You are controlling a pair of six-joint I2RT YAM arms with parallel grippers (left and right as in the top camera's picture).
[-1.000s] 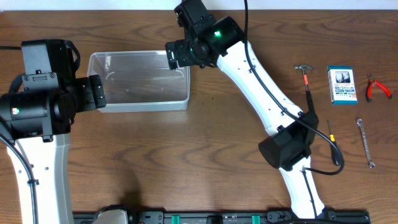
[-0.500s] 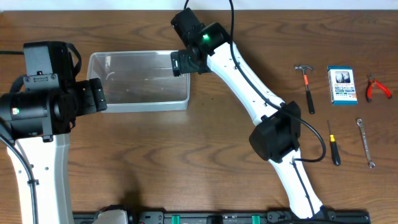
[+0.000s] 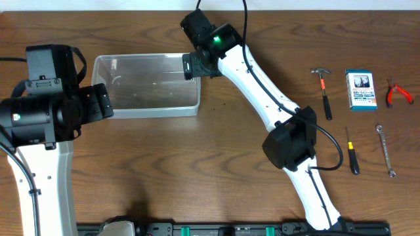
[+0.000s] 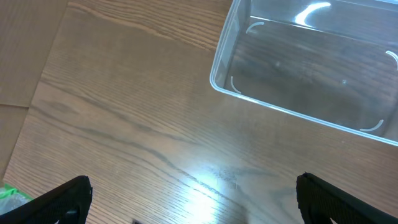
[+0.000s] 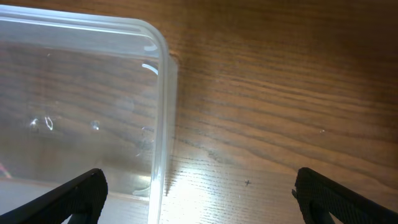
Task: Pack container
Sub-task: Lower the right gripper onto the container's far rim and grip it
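Note:
The container (image 3: 147, 88) is a clear plastic tub, empty, lying on the wooden table left of centre. My right gripper (image 3: 190, 65) hangs over its right end. In the right wrist view that gripper (image 5: 199, 208) is open and straddles the tub's end wall (image 5: 161, 124), with one finger over the inside and the other over bare wood outside. My left gripper (image 3: 104, 101) is at the tub's left end. In the left wrist view it (image 4: 199, 211) is open over bare table, and the container (image 4: 311, 68) sits ahead to the upper right.
Hand tools lie at the right of the table: a hammer (image 3: 321, 92), a blue-and-white box (image 3: 360, 90), red pliers (image 3: 398, 92), a wrench (image 3: 385, 151) and a screwdriver (image 3: 352, 157). The right arm stretches diagonally across the middle.
The right arm's elbow swung left, uncovering the hammer and screwdriver, and its gripper came to the tub's right end. It has moved only slowly for the last half second. The left arm barely moved.

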